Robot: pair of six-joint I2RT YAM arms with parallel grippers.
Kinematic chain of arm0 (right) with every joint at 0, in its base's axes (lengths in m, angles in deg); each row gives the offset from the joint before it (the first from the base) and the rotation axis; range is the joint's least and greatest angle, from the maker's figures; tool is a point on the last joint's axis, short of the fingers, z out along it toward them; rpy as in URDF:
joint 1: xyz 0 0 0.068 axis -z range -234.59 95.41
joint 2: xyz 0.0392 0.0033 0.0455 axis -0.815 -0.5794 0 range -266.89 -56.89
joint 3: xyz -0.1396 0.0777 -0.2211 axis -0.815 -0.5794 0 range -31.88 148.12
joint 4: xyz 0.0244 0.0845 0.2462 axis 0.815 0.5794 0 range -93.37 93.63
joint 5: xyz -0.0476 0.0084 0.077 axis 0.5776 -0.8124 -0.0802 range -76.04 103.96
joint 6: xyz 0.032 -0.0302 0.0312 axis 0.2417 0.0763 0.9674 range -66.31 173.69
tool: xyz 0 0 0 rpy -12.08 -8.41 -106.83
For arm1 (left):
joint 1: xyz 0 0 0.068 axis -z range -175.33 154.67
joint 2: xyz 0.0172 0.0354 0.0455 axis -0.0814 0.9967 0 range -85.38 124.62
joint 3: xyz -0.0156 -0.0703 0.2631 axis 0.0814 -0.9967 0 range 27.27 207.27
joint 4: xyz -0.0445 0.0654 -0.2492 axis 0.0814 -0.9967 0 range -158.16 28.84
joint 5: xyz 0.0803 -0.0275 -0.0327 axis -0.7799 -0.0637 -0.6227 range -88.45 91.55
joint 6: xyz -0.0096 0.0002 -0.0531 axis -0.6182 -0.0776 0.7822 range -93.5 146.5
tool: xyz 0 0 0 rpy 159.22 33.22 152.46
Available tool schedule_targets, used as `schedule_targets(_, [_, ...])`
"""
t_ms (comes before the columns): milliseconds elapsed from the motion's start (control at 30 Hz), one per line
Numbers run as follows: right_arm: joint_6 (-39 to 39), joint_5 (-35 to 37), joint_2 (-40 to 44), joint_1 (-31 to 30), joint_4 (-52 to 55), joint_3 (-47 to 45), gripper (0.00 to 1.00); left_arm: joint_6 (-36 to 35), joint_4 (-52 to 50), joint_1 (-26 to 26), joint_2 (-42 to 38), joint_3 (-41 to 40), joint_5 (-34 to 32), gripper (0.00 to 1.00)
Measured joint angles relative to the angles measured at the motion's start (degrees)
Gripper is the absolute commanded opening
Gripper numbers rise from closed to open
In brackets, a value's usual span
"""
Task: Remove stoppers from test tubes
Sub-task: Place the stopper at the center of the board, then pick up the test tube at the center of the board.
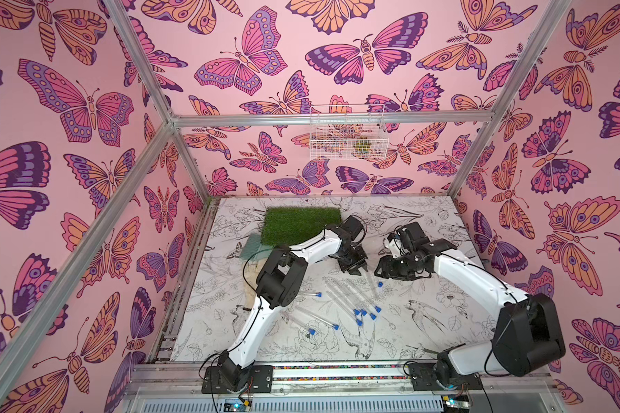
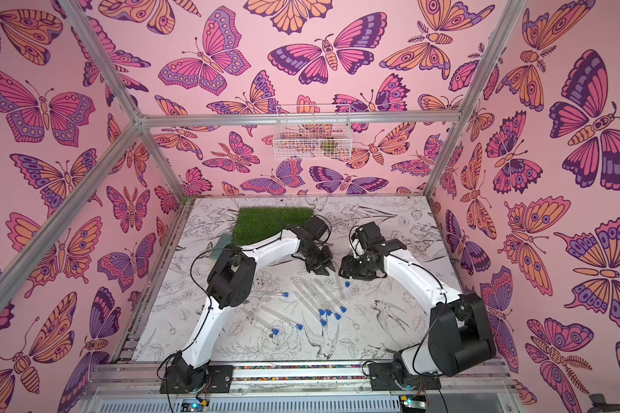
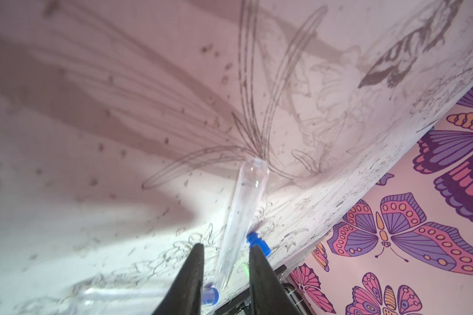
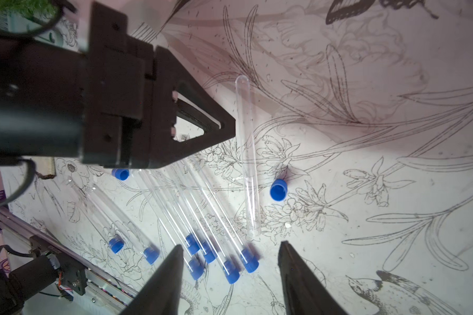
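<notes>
Firstly, counter [image 1: 426, 321]: white sheet printed with line-drawn birds and flowers; green turf mat [image 1: 298, 225] at the far left.
Room: pink butterfly walls, aluminium frame, wire basket [image 1: 333, 150] on the back wall; these show in both top views.
Test tubes [image 4: 219, 218]: nine, clear, lying mid-counter between the arms; eight stoppered, one open tube [image 4: 247, 152].
Stoppers [image 4: 250, 263]: nine, blue; eight seated, one loose stopper [image 4: 278, 190] just beside the open tube.
Left claw [image 3: 226, 245]: narrow gap, fingers astride the open tube with a gap on each side; gripping nothing.
Right claw [image 4: 231, 243]: wide, holding nothing; near the open tube.
Right wrist view: shows the tubes and the opposite claw side-on.
Left wrist view: shows the open tube, the loose stopper and one stoppered end.
</notes>
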State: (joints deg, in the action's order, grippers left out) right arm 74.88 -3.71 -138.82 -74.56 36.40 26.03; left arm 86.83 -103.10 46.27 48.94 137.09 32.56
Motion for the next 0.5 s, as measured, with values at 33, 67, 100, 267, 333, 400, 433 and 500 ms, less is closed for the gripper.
schedule_targets(33, [0.0, -0.1, 0.3, -0.2, 0.0, -0.7, 0.63, -0.3, -0.5, 0.0, -0.9, -0.4, -0.3, 0.37])
schedule_targets(67, [-0.1, -0.2, 0.4, -0.5, 0.0, -1.5, 0.64, -0.7, -1.3, 0.0, -2.1, -0.9, -0.7, 0.4])
schedule_targets(100, [-0.2, -0.4, 0.4, -0.6, 0.0, -2.2, 0.65, -1.1, -2.0, 0.0, -3.4, -1.4, -1.1, 0.42])
schedule_targets(267, [-2.4, -0.6, 0.5, -0.8, 0.7, -3.4, 0.66, -3.1, -4.7, 0.0, -9.7, -1.8, -2.1, 0.49])
schedule_targets(333, [-3.5, -0.6, 0.7, -0.8, 1.0, -3.4, 0.66, -4.5, -6.1, 0.0, -11.1, -0.9, -2.7, 0.5])
schedule_targets(400, [-4.5, -0.6, 0.9, -0.8, 1.7, -3.4, 0.65, -5.9, -6.9, 0.0, -12.0, -0.2, -3.7, 0.51])
schedule_targets(433, [-4.9, -0.7, 0.9, -0.8, 2.0, -3.4, 0.64, -6.4, -7.3, 0.0, -12.5, -0.2, -4.2, 0.51])
schedule_targets(500, [-5.9, -0.8, 1.0, -1.2, 2.7, -3.3, 0.61, -8.0, -7.8, 0.0, -14.1, -1.2, -5.8, 0.51])
